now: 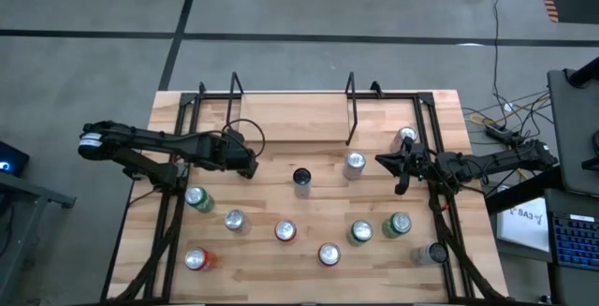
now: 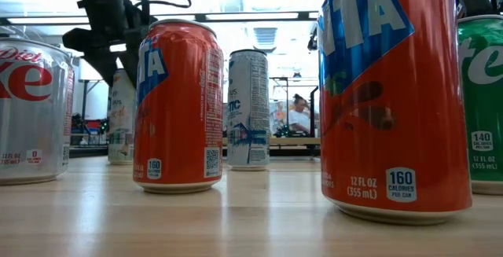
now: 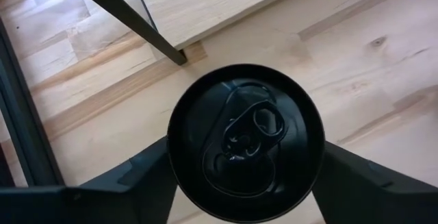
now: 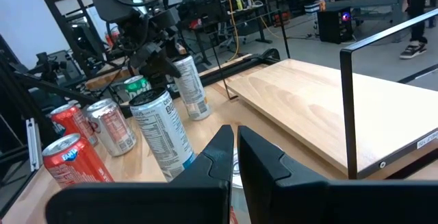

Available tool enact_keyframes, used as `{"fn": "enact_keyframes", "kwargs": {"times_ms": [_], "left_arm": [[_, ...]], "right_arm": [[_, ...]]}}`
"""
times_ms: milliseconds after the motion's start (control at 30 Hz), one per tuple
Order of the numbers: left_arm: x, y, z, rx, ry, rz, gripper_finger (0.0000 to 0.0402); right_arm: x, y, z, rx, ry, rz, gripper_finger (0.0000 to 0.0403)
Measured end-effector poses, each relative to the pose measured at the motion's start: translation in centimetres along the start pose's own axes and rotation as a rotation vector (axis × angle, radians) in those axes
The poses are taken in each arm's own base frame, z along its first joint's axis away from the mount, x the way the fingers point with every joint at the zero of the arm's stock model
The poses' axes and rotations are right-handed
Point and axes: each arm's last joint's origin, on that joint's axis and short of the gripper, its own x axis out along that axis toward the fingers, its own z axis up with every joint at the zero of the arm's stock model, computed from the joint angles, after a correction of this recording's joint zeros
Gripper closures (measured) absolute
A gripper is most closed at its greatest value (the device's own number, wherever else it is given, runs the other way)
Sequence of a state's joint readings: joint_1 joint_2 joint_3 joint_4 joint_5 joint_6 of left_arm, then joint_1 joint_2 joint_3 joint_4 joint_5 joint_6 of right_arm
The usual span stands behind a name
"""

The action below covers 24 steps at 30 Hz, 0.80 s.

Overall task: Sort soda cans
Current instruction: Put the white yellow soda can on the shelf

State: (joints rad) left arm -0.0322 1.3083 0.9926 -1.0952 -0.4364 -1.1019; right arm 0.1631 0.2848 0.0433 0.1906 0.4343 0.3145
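showing only in left wrist view: black can top between left claw fingers.

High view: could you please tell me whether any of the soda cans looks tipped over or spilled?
Nothing stands out: the soda cans all stand upright on the table, and no spill shows on the wood.

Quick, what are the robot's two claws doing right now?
Left gripper: open around the black-topped can, not gripping.
Right gripper: closed, holding nothing.
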Motion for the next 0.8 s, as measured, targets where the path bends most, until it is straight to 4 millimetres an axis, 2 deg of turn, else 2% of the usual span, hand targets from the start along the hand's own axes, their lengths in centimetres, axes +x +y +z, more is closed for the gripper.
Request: {"fn": "enact_keyframes", "kwargs": {"times_ms": [100, 333, 567, 800], "left_arm": [[0.0, 0.0, 0.0, -0.001, -0.002, -0.002, 0.0168], [-0.6, -0.2, 0.0, 0.008, 0.009, -0.025, 0.0168], [-3.9, -1.2, 0.8, 0.014, -0.028, -0.119, 0.0168], [-8.3, -1.9, 2.9, -0.002, -0.113, -0.253, 0.0168]], "right_arm": [[0.0, 0.0, 0.0, 0.000, 0.000, 0.000, 0.0390], [0.0, 0.0, 0.0, 0.000, 0.000, 0.000, 0.0390], [0.0, 0.0, 0.0, 0.000, 0.001, 0.000, 0.0390], [0.0, 0.0, 0.0, 0.002, 0.004, -0.001, 0.0390]]}}
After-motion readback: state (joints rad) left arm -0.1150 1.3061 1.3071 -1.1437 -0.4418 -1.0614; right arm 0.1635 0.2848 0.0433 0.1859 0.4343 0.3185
